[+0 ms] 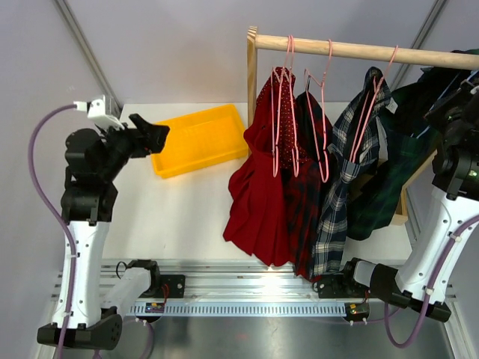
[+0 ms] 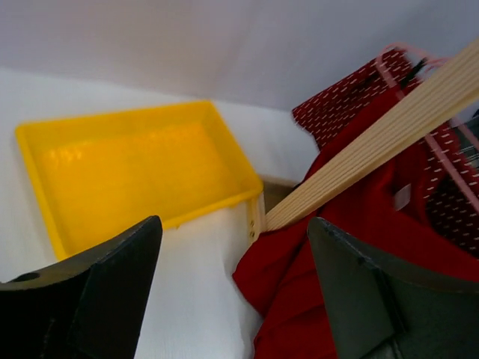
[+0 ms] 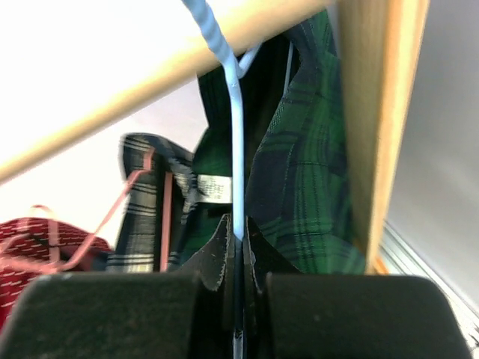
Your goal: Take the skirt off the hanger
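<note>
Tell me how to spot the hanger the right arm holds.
Find the wooden rail. Follow it to its right end, past the pink hangers, to the green plaid skirt. Its hanger is the only pale blue one, pinched in the right gripper.

Dark green plaid skirt (image 3: 303, 172) hangs on a pale blue wire hanger (image 3: 236, 149) hooked over the rod (image 3: 112, 101).

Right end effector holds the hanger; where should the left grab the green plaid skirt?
Grip the green plaid skirt by its loose lower hem, from the near side: the navy plaid skirt crowds its left, the rack post its right.
</note>
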